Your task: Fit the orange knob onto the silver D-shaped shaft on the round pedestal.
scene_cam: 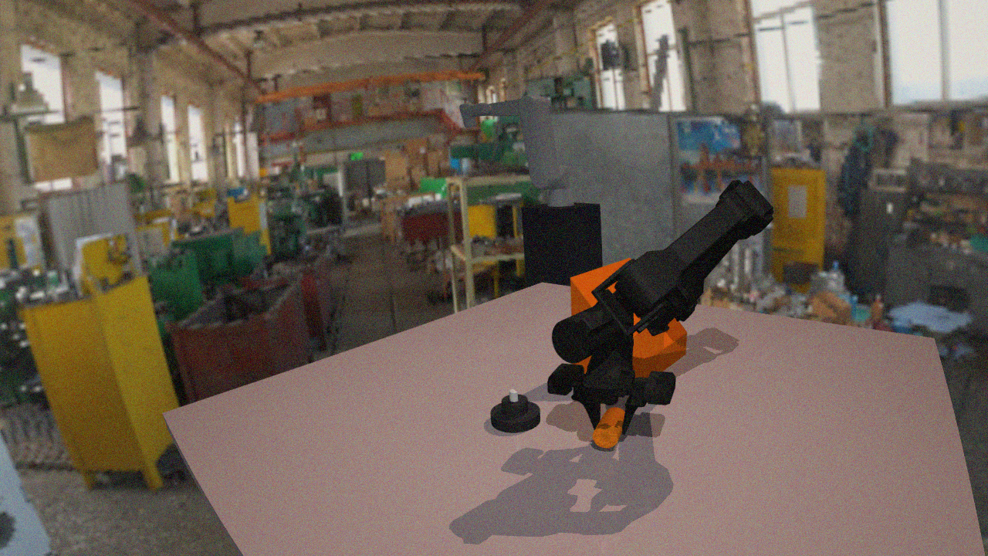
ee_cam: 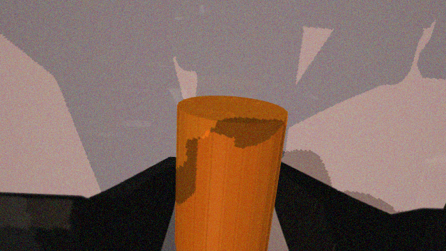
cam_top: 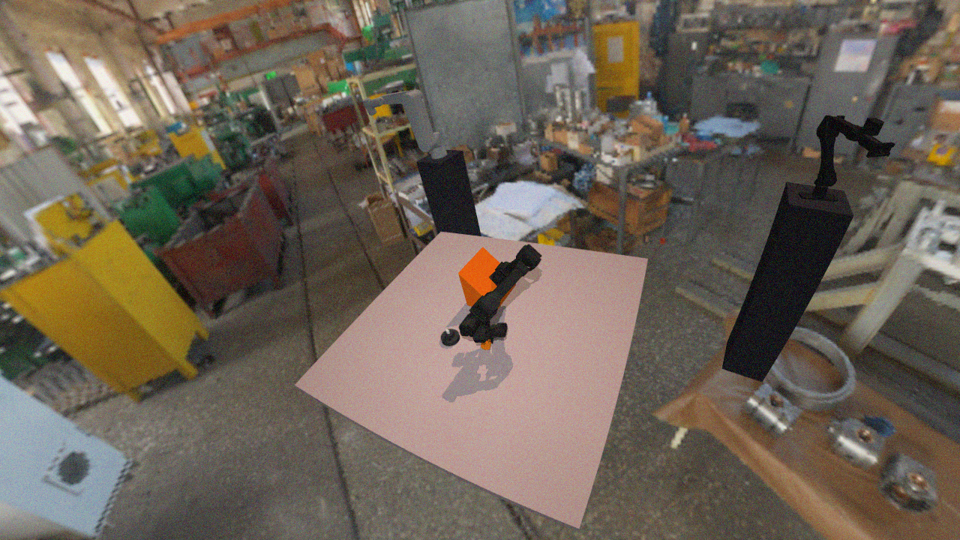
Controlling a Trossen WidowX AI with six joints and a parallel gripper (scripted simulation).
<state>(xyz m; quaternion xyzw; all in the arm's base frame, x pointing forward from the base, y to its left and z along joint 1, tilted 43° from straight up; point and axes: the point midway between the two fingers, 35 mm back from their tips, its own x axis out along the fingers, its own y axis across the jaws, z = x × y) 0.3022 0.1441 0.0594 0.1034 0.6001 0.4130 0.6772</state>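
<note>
My gripper (cam_top: 484,337) (scene_cam: 612,413) (ee_cam: 225,169) is shut on the orange knob (cam_top: 486,345) (scene_cam: 607,431) (ee_cam: 228,164), a plain cylinder. It holds the knob tilted, a little above the pink mat (cam_top: 537,416) (scene_cam: 345,449). The knob's far end face shows in the wrist view and I see no hole in it. The round black pedestal (cam_top: 448,337) (scene_cam: 514,416) stands on the mat just left of the gripper, apart from it. The short silver shaft (scene_cam: 513,395) stands upright on the pedestal and is bare. The pedestal is out of the wrist view.
The arm rises from an orange block (cam_top: 478,271) (scene_cam: 659,345) behind the gripper. A black pillar (cam_top: 448,191) stands at the mat's far edge and another black pillar (cam_top: 785,282) stands off the mat to the right. The arm's shadow falls in front of the gripper.
</note>
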